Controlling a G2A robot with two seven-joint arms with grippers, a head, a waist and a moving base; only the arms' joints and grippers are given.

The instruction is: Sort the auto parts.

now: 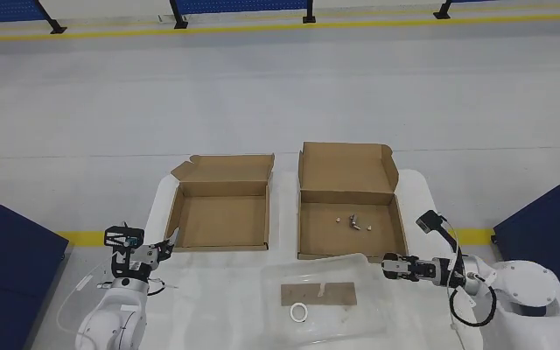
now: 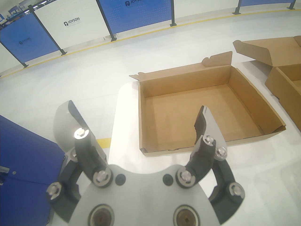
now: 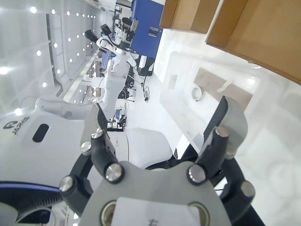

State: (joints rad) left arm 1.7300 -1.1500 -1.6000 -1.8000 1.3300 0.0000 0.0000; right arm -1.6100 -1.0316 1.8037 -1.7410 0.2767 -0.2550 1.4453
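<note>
One white table (image 1: pixel 219 276) is sitting on grey floor (image 1: pixel 262 96), yellow line (image 1: pixel 262 26) behind. Far edge: left box (image 1: pixel 223 220), right box (image 1: pixel 332 241) holding small parts (image 1: pixel 353 221). Near edge: clear tray (image 1: pixel 372 297) holding white ring (image 1: pixel 299 312). Left tool (image 2: pixel 136 106), right tool (image 3: pixel 160 104) are both hanging wide open, gripping nothing.

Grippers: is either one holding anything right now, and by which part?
Nothing is held. The left gripper and the right gripper both stand open and empty.

Two boxes (image 1: pixel 223 220) (image 1: pixel 328 238), one tray (image 1: pixel 354 320), one ring (image 1: pixel 299 311), three small parts (image 1: pixel 354 221).
</note>
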